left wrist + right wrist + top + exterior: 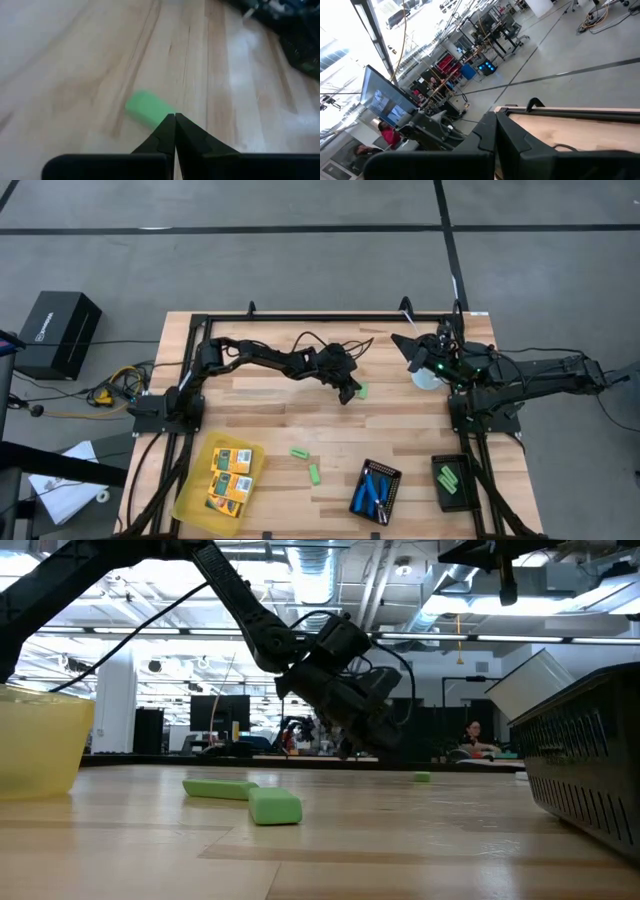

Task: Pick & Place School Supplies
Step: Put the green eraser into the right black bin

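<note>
Closed left tool [351, 392] beside green block [363, 391].

From above we look straight down on the whole wooden surface [300, 415], both arms, and the grey floor around it. The low camera sits at the level of the surface [400, 840], looking flat across it into the room; a green block [274, 807] lies very close to that lens. The left wrist camera faces down at the surface [75, 60] from close range, past its own left pincer [175, 116], which is pressed together, with a green block [147, 106] just beyond the tips. We see that same block [363, 391] in the overhead view. The right wrist camera tilts away over the surface's edge [570, 115] toward the room.
</note>
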`<state>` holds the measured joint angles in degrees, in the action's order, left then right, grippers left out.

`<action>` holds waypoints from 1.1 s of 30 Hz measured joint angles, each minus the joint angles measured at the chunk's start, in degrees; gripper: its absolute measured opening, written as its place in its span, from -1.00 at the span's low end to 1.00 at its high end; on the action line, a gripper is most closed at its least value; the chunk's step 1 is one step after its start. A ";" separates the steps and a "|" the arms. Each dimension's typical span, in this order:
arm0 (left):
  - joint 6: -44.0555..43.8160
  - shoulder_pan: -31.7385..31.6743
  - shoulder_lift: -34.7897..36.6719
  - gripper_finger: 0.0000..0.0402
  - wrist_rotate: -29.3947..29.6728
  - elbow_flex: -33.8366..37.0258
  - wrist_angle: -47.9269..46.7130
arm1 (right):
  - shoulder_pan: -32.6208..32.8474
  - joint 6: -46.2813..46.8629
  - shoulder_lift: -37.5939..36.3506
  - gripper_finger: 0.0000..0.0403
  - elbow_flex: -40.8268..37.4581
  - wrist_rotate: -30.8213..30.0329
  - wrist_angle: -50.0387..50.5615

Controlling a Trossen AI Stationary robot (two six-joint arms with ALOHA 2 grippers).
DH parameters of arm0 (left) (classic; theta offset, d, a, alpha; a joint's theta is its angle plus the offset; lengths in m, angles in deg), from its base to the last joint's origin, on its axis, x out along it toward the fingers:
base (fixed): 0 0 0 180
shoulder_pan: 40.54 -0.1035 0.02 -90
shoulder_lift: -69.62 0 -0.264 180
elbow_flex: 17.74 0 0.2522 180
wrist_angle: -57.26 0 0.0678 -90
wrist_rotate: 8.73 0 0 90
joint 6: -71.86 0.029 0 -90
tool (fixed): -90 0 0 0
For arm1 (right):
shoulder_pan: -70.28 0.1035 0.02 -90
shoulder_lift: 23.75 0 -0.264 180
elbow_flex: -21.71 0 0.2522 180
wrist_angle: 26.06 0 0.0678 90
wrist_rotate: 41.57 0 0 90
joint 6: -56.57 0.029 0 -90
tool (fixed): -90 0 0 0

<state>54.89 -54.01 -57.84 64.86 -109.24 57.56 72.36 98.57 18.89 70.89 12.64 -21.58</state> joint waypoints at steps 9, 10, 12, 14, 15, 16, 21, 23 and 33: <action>0.27 -0.42 -0.06 -1.00 0.12 0.00 0.26 | 0.00 0.00 0.00 -1.00 0.00 -0.01 -0.02; 0.28 -0.44 -0.06 -1.00 0.14 0.00 0.26 | 0.00 0.00 0.00 -1.00 0.00 0.00 -0.02; 0.35 -0.44 -0.06 -1.00 0.16 0.00 0.28 | 0.00 0.00 0.00 -1.00 0.00 -0.01 -0.08; 0.35 -0.44 -0.06 -1.00 0.16 0.00 0.37 | 0.00 0.00 0.00 -1.00 0.00 0.00 -0.20; 0.35 -0.44 -0.28 -1.00 0.11 0.00 0.63 | 0.00 0.00 0.00 -1.00 0.00 -0.02 -0.20; 0.27 -0.44 -0.56 -1.00 -0.20 -0.02 1.26 | 0.00 0.00 0.00 -1.00 0.00 -0.01 -0.20; 0.11 -0.09 -1.07 -1.00 -1.11 0.02 1.88 | 0.04 0.00 0.00 -1.00 0.00 -0.01 -0.34; 0.09 -0.07 -1.09 -1.00 -1.15 0.02 1.97 | 0.03 0.00 0.00 -1.00 0.00 -0.02 -0.63; 0.05 -0.09 -1.79 -1.00 -1.13 -0.03 1.89 | 0.03 0.01 0.00 -1.00 0.00 0.00 -0.66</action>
<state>54.93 -54.10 -59.63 63.73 -109.26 59.46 72.39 98.58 18.89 70.89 12.64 -22.24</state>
